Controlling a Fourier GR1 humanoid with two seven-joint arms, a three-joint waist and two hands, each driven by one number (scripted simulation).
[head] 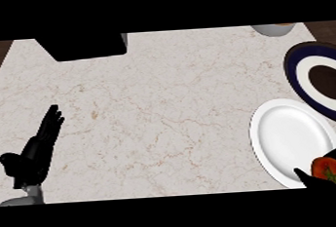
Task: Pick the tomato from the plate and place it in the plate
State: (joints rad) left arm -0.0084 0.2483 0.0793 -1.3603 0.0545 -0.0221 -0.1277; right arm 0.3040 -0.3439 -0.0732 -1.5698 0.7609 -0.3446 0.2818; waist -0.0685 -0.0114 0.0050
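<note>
Black left hand at lower left, fingers straight, resting, well apart from the rest. At lower right, red tomato at the white plate's bottom rim, wrapped in the right hand's curled fingers. Blue plate up-frame and to the right, just beyond the white one.

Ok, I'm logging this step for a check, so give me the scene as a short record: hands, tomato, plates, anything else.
surface: marble counter
tomato: over the white plate's near edge, in the right hand
right hand: fingers curled round the tomato
left hand: open, resting at lower left
white plate: lower right, bare apart from the tomato
blue plate: just beyond the white plate, nothing on it
lifted or not: cannot tell
other: black box top left; pale cup top right, cut off
</note>
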